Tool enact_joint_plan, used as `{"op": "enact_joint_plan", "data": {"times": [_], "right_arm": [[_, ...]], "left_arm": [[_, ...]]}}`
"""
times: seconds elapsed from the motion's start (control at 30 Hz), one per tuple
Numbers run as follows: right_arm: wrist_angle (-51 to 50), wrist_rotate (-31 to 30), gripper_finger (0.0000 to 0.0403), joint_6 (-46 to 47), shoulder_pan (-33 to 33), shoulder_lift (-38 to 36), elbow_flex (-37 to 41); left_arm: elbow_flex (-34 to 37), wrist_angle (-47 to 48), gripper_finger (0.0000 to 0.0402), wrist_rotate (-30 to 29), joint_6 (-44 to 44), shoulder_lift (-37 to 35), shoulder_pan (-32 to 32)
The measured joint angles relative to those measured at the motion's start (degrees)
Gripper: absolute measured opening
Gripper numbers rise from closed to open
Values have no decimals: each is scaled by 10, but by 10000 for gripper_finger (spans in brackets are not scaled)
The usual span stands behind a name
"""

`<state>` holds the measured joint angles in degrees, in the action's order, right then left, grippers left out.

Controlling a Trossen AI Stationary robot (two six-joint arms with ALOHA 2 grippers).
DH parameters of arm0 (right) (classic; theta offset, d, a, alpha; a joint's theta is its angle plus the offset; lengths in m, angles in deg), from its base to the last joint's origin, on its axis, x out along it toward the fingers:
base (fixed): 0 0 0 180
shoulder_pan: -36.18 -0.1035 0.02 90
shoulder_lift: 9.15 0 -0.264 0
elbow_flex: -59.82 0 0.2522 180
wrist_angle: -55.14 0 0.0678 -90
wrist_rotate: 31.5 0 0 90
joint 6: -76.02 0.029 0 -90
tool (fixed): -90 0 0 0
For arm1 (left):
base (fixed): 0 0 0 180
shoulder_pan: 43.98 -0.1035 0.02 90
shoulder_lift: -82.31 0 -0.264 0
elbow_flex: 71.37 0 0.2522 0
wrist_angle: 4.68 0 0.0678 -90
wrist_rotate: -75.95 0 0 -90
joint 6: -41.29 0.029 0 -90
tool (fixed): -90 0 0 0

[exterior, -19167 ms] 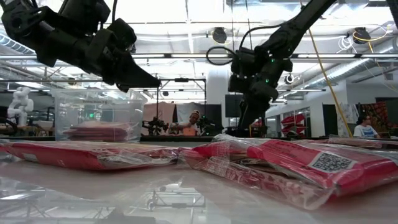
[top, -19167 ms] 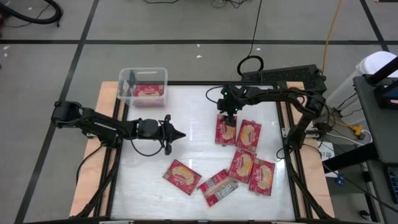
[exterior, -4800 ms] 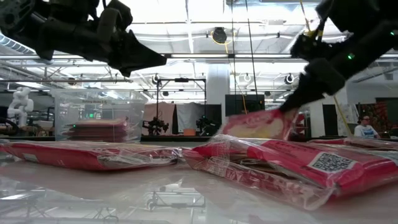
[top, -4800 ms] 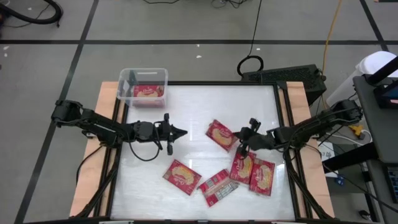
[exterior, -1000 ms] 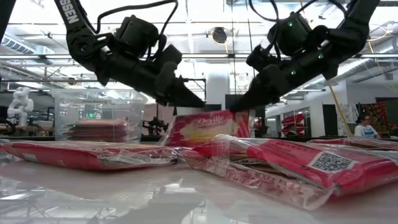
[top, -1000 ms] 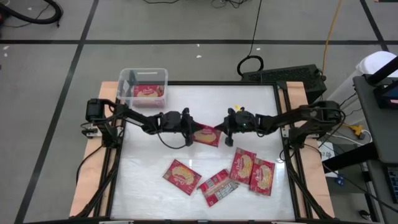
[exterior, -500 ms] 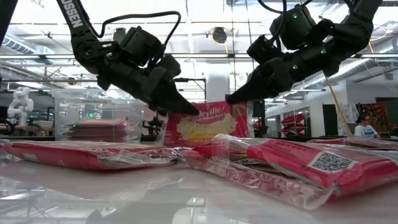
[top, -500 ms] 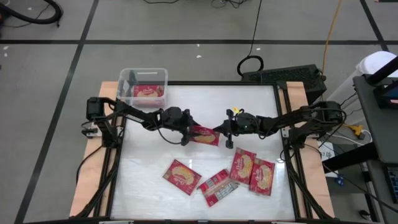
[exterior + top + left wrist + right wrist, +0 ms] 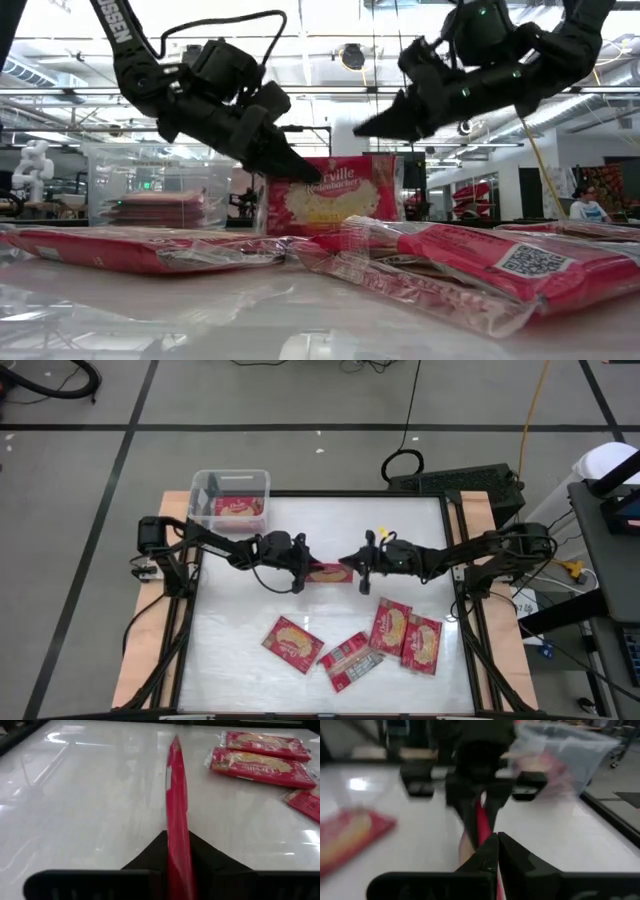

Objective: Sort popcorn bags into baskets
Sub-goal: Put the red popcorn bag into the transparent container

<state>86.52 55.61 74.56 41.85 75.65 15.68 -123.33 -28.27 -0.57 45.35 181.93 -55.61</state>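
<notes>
Now the handover at mid-table has gone through: half a second ago both grippers pinched the same popcorn bag (image 9: 328, 572), and in the low view the right gripper (image 9: 362, 130) has since lifted off its top corner and hangs just beside it, fingers closed on nothing. The left gripper (image 9: 312, 176) alone clamps the bag, holding it on edge above the table (image 9: 300, 530), as its wrist view shows with the red packet (image 9: 176, 820) squeezed between the 2 dark fingers. Taking that held bag as the landmark, 4 more popcorn bags lie flat nearer the camera in the low view, with 1 of them (image 9: 293, 643) on the left-arm side and a cluster of 3 (image 9: 402, 634) on the right-arm side. Beyond the held bag, toward the table's far left corner, stands the clear basket (image 9: 230, 499) with at least 1 bag (image 9: 239, 510) already inside. Judging by this, the left arm can carry its packet to the basket while the right arm turns to the loose cluster.
</notes>
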Motion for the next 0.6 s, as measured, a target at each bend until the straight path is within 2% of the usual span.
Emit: {"op": "enact_joint_plan", "data": {"times": [0.2, 0.33, 0.47, 0.6], "right_arm": [[-53, -4, 49, 41, -1, -49, 0], [-123, -39, 83, 71, -3, -82, 8], [-130, -49, 113, 118, -13, -83, 32], [-110, -73, 139, 157, -25, -64, 54]], "left_arm": [[0, 19, 18, -31, 23, -61, 15], [2, 65, 22, -53, 30, -103, 23], [3, 89, 34, -107, 26, -118, 38], [2, 86, 18, -135, 28, -120, 56]]}}
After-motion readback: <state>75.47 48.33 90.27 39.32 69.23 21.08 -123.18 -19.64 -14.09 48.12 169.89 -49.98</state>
